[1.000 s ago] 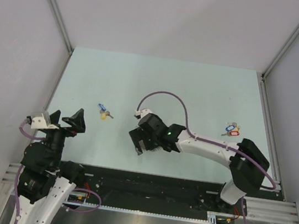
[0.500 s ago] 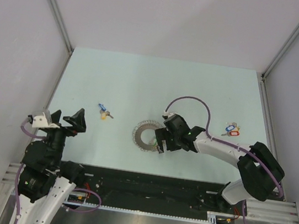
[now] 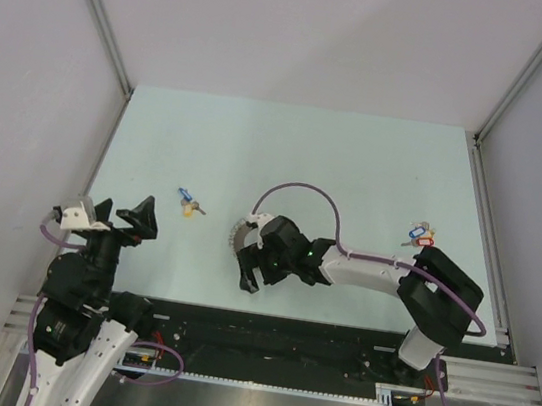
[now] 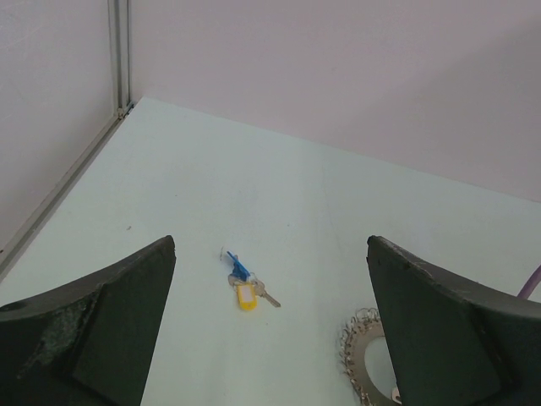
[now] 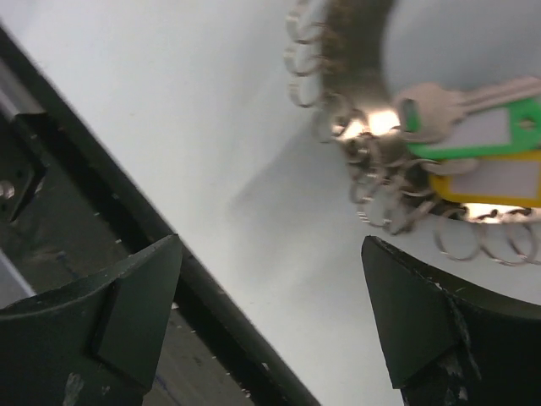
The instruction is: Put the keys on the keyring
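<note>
Two keys [image 5: 482, 135] seemed already on the keyring [image 5: 351, 51] near the counter's [image 3: 357, 165] front edge; the left-side keys [image 3: 188, 204] and right-edge keys [image 3: 418, 234] lay loose. Left pincer [image 4: 270, 254] and right pincer [image 5: 270, 245] stood spread, empty.

Left arm [image 3: 93, 355], right arm [image 3: 363, 268]: white shells, black joints; matte-black left gripper [image 3: 120, 212], right gripper [image 5: 270, 254]; purple cables [image 3: 298, 189]; green LED [image 3: 309, 257].

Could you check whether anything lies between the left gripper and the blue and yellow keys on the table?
Nothing visible does. Only bare table separates the open left gripper from the blue and yellow keys; the keyring lies off to their right.
</note>
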### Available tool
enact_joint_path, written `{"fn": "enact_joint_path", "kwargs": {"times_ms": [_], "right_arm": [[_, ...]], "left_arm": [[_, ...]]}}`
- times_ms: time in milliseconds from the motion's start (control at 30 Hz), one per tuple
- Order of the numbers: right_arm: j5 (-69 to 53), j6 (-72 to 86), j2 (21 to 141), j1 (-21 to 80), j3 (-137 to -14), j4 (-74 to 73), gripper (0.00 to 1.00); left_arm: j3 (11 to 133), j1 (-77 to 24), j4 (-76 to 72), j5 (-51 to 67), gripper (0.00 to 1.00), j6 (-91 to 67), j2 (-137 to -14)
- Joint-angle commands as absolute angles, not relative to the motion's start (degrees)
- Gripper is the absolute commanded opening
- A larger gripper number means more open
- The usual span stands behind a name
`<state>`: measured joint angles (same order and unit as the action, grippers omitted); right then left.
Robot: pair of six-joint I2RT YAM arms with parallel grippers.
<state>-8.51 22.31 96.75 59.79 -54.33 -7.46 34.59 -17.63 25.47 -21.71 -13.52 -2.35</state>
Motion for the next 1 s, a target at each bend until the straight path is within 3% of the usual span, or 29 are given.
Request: {"fn": "enact_joint_path", "kwargs": {"times_ms": [0,200,400,733,967], "right_arm": [[-7.39,18.29,92.56,60.12,-57.74,-8.69,0.93],[-2.64,10.21,85.17,50.92,-57.57,-16.95,0.90],[-13.43,-2.27,84.72,41.41,-57.04,-17.41,0.73],[-30.83,-8.88,93.68,32.79,-57.48,-9.76,0.46],[-34.89,-10.46,100.89,32.78,-60.64,-9.14,0.39]], "left_arm": [[34.63,-17.93,24.96,-19.87,1.00,-13.45,-3.51],[34.63,-17.93,24.70,-18.72,1.00,-13.10,-4.04],[34.54,-17.93,24.43,-18.11,1.00,-12.83,-4.48],[34.19,-17.93,23.55,-15.21,1.00,-11.95,-5.80],[34.19,-17.84,22.94,-13.19,1.00,-11.25,-7.82]]}}
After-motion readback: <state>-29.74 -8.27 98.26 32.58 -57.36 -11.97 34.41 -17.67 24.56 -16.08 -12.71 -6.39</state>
